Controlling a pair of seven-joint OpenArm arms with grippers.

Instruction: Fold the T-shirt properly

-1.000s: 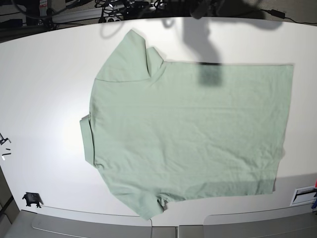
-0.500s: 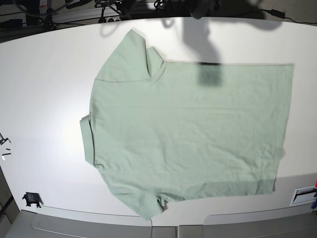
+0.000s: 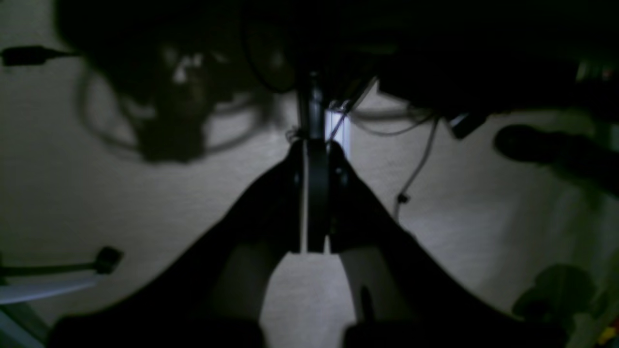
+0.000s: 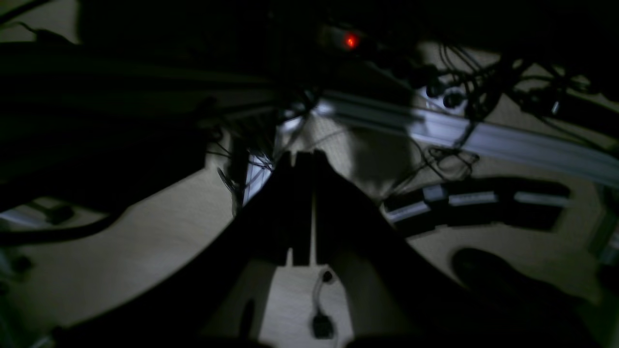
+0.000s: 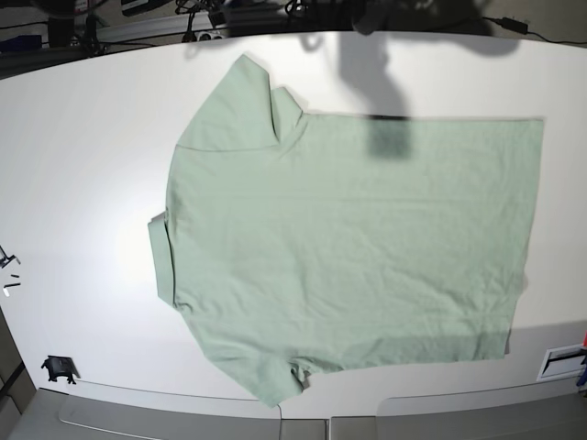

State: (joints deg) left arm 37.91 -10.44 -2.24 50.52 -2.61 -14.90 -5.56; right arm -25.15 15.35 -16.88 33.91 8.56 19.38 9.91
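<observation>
While spread flat | T-shirt [image 5: 348, 247] | pale mint, lightly creased, unfolded

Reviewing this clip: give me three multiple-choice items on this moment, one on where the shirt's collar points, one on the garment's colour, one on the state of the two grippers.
1. In the base view, the pale mint-green cotton T-shirt on the white table has its ribbed collar toward:
A. left
B. right
C. top

2. The garment's colour:
A. navy
B. pale mint green
C. red

3. The left gripper and right gripper are:
A. both open
B. both shut, empty
C. both holding cloth

Key: 1 A, the collar band lies at the shirt's left edge; 2 B, the fabric is plainly light green; 3 B, each wrist view shows the jaws together with only floor and cables beyond.
</observation>
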